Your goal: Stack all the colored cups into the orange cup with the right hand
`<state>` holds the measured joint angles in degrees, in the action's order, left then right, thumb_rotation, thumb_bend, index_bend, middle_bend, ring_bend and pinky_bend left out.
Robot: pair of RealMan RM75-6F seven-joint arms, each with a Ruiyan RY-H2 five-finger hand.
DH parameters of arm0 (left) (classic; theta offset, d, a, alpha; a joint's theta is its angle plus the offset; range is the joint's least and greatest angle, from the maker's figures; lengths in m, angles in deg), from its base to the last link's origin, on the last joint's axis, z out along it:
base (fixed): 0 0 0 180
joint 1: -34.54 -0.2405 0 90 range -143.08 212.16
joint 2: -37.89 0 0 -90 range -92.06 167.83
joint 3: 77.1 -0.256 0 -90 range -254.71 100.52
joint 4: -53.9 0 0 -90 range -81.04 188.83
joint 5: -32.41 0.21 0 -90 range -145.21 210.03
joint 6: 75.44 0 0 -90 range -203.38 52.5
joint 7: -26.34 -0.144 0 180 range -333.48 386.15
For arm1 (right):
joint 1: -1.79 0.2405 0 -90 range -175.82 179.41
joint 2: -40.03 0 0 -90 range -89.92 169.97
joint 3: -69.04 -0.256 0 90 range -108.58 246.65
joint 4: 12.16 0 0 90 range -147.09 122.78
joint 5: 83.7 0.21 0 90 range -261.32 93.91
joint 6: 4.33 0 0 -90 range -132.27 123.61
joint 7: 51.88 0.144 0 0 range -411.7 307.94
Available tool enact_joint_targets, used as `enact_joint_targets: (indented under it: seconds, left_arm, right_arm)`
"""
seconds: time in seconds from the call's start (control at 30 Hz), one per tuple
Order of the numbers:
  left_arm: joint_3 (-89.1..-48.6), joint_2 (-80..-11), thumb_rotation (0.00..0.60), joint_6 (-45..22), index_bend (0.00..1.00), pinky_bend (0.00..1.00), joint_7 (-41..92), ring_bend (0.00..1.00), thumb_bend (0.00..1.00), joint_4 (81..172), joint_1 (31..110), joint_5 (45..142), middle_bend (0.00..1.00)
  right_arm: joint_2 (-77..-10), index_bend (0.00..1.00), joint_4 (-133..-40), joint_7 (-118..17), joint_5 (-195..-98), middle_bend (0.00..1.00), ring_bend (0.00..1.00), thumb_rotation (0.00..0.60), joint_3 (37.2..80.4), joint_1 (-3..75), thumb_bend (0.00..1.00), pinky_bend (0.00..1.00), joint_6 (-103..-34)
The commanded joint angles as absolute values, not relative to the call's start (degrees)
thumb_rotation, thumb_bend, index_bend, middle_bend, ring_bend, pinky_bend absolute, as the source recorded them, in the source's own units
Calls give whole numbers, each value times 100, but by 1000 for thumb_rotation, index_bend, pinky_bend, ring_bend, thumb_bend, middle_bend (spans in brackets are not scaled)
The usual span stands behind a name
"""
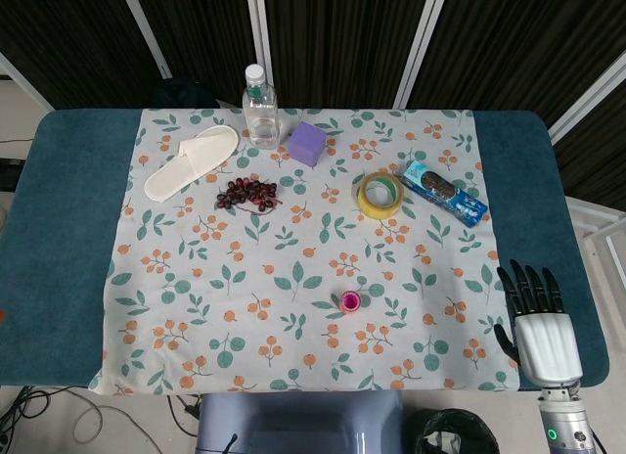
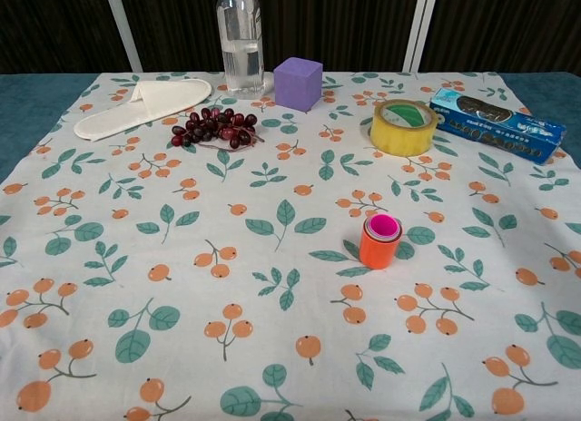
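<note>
orange cup point(image 2: 379, 245) stands upright on the floral tablecloth point(image 2: 182, 285), toward the near middle of the table and well apart from the tape roll point(image 2: 401, 127) and the blue packet point(image 2: 494, 122). a pink cup point(image 2: 385, 225) sits nested inside it, its rim showing just above the orange rim; whether more cups lie under the pink one cannot be told. no other loose cup shows in either view, so the stacking looks done. the stack is probably light, thin, stiff plastic, smooth enough to slip and easy to tip, so it would best be taken around the orange wall low down, not by the pink rim. the right hand point(image 1: 541, 329) hovers at the table's near right edge, well apart from the stack, fingers point(image 1: 526, 283) spread and straight, holding and touching nothing. the left hand shows in neither view.
</note>
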<state>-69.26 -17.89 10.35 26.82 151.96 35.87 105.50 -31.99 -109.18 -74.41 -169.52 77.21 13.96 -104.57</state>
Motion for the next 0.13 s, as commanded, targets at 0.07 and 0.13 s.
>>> enact_joint_targets:
  seconds: [0.07, 0.13]
  left_arm:
    - [-6907, -1780, 600, 1070, 369, 782, 2698, 879, 116, 15177, 3568, 10516, 975]
    - [-6903, -1774, 600, 1085, 369, 782, 2714, 879, 115, 15177, 3556, 10508, 975]
  right_arm:
    - [-3151, 0, -10877, -7393, -17003, 0, 52, 600, 7715, 1352, 367, 37, -10293]
    - [-3119, 0, -10909, -7378, -17016, 0, 52, 600, 7709, 1343, 367, 37, -10212]
